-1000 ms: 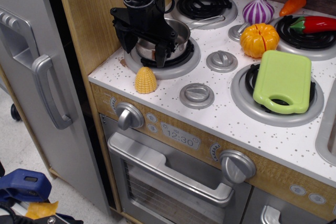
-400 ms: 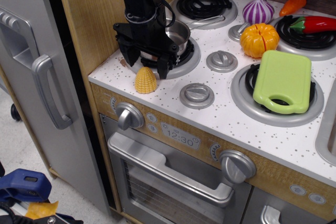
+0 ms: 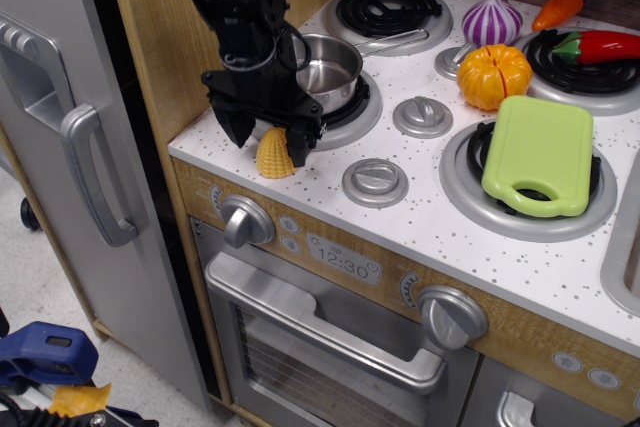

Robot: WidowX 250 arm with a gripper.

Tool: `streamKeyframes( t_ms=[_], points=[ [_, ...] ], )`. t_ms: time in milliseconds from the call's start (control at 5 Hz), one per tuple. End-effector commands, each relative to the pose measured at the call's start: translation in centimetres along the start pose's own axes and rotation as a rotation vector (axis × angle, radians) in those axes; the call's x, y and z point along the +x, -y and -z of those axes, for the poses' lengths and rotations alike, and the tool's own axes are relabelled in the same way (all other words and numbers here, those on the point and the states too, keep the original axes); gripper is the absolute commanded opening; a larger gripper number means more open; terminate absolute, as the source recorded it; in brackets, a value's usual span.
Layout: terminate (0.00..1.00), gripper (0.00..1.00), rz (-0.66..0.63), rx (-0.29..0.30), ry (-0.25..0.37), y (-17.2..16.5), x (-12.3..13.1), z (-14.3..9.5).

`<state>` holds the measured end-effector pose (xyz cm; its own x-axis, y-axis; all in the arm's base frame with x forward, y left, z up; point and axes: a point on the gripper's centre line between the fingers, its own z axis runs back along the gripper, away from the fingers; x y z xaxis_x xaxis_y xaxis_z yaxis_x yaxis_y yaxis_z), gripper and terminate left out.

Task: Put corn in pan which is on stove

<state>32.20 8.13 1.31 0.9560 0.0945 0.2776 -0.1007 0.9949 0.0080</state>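
The yellow corn (image 3: 274,155) lies on the white speckled stove top (image 3: 440,237) near the front left corner. My black gripper (image 3: 270,143) is open and has come down around the corn, one finger on its left and one on its right. The right finger hides part of the corn's right side. The shiny steel pan (image 3: 327,64) sits on the front left burner just behind the gripper, with its thin handle pointing back right. It looks empty.
An orange pumpkin (image 3: 494,76), a purple onion (image 3: 491,20), a red pepper (image 3: 600,46), a carrot (image 3: 557,10) and a green cutting board (image 3: 539,155) lie to the right. Grey knobs (image 3: 375,182) sit between burners. A wooden wall stands at left.
My gripper has moved down to straddle the corn. The corn and the pan have not moved.
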Motion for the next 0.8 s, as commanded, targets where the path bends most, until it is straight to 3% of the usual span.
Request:
streamKeyframes(
  t_ms=[0, 200, 600],
  points=[
    [0.00, 1.00, -0.021, 0.002, 0.037, -0.4, 0.5, 0.1],
    [0.00, 0.00, -0.023, 0.018, 0.044, -0.2, 0.7, -0.2],
    [0.00, 0.00, 0.010, 0.122, 0.008, 0.0, 2.2, -4.8]
  ],
)
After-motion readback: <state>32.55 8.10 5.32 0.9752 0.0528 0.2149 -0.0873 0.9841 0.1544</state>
